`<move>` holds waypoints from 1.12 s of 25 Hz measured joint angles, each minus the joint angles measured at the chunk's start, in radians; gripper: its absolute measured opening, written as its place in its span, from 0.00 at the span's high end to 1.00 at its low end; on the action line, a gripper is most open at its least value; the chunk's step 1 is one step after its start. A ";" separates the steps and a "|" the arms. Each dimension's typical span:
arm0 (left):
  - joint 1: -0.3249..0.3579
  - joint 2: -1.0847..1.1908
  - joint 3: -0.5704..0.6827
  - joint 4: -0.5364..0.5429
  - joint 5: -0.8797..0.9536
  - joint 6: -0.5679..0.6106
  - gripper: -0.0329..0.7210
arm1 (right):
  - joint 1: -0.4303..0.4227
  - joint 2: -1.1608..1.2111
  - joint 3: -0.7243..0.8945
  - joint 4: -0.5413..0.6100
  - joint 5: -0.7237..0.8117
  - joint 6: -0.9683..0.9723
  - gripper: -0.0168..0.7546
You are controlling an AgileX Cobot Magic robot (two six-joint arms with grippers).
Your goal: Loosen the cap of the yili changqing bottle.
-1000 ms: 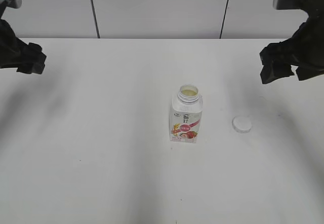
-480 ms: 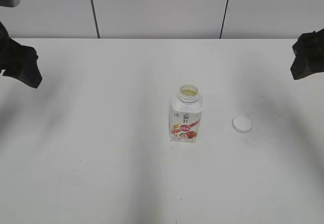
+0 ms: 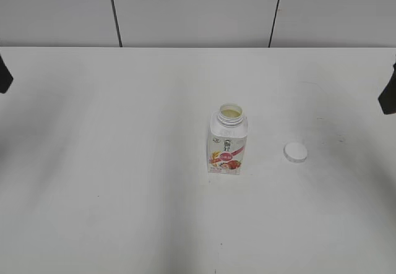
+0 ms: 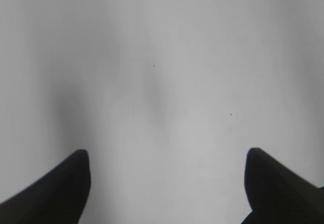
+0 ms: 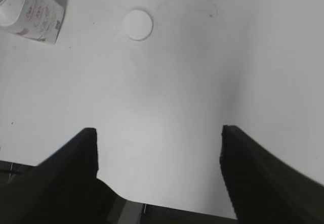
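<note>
Bottle (image 3: 228, 143) upright near table (image 3: 124, 162) centre, neck open, pale liquid visible inside. Cap (image 3: 296, 152) already off, lying flat on the table to the bottle's right, apart from it. Task looks done.

Left gripper (image 4: 164, 183): jaws spread wide, nothing between them, only bare table below. Right gripper (image 5: 159, 158): jaws likewise wide apart and empty; its camera catches bottle (image 5: 30, 9) and cap (image 5: 138, 25) at upper left, both well clear of the fingers. In the exterior view only dark slivers of the arms show at the left and right borders.

Risks, as judged: open bottle is the weak point; any arm sweep back across the middle could tip it and spill. Cap sits loose, a brush would send it sliding or rolling.

Room: broad bare surface on every side of bottle; back edge meets the wall panels; plenty of clearance for both arms
</note>
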 joint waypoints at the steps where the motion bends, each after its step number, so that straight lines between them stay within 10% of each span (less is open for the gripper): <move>1: 0.000 -0.025 0.000 0.000 0.010 0.000 0.21 | 0.000 -0.022 0.015 0.011 0.003 -0.005 0.22; 13: 0.000 -0.270 0.035 0.000 0.102 -0.001 0.21 | 0.000 -0.316 0.189 0.024 0.022 -0.055 0.22; 28: 0.000 -0.713 0.454 -0.014 0.105 -0.001 0.21 | 0.000 -0.558 0.496 -0.006 0.025 -0.057 0.22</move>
